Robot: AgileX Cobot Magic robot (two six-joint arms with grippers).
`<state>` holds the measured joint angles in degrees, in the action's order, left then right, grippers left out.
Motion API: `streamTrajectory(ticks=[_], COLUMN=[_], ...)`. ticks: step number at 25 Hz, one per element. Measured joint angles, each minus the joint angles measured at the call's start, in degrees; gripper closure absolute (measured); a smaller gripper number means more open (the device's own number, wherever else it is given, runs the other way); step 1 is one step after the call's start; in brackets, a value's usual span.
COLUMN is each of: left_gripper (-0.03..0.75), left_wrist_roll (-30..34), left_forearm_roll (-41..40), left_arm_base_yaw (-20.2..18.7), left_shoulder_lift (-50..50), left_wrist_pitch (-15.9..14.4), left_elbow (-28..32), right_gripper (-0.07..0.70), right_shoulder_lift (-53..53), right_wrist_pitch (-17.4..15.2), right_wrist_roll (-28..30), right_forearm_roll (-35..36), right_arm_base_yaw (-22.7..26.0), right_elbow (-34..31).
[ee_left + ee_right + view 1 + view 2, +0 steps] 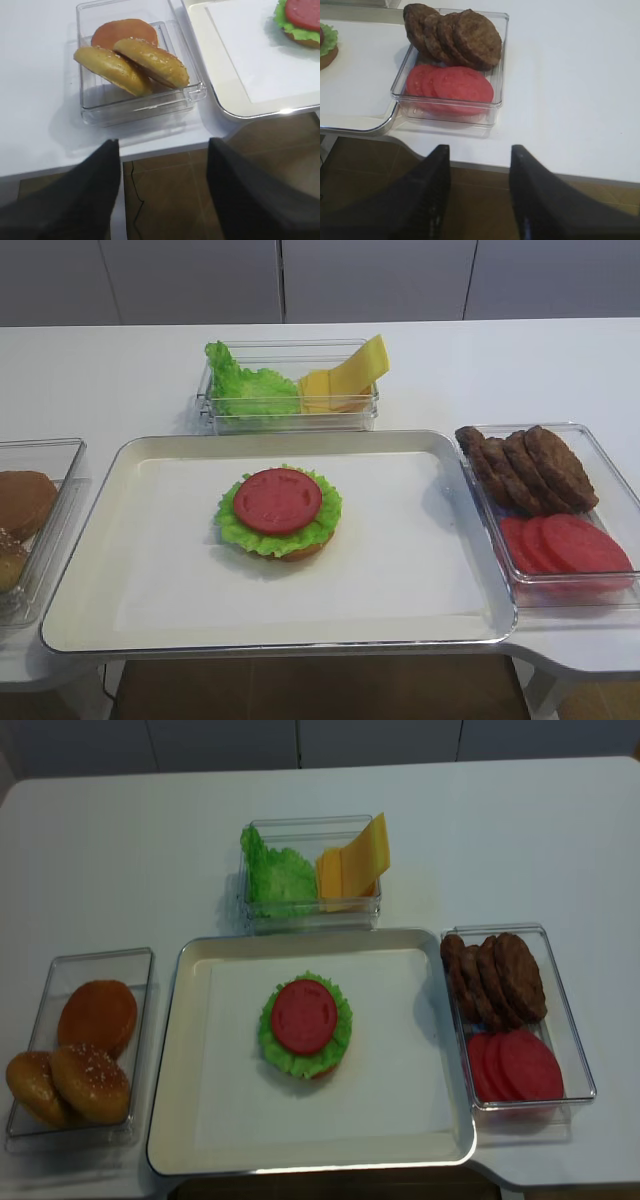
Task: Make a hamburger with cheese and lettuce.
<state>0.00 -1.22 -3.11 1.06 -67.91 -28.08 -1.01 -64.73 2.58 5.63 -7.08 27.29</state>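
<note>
On the white tray (150, 620) (190, 1120) sits a stack: a bun base, a green frilly lettuce leaf (240, 530) (275, 1050) and a red round slice (278, 500) (306, 1017) on top. More lettuce (245, 390) (275, 875) and pale-yellow cheese slices (345, 375) (355, 860) fill the clear box at the back. My right gripper (480, 155) hangs open and empty off the table's front edge, short of the patty box. My left gripper (164, 147) is open and empty too, off the front edge before the bun box.
A clear box on the right (600, 590) (450, 112) (580, 1090) holds brown patties (530, 470) (455, 35) and red slices (565, 545) (452, 85). A clear box on the left (140, 107) (45, 1135) holds bun halves (130, 62) (90, 1050). Brown floor lies below the table edge.
</note>
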Motion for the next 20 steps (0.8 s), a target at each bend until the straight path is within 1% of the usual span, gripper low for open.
streamTrajectory(ticks=[20], left_gripper=[0.302], left_wrist_roll=[0.00], left_forearm_roll=[0.00], left_arm_base_yaw=[0.00], left_shoulder_lift=[0.00], left_wrist_pitch=[0.00], left_elbow=[0.00], right_gripper=[0.310], right_shoulder_lift=[0.00], right_wrist_pitch=[0.00], right_wrist_roll=[0.00], right_forearm_roll=[0.00], right_arm_base_yaw=[0.09], right_elbow=[0.00])
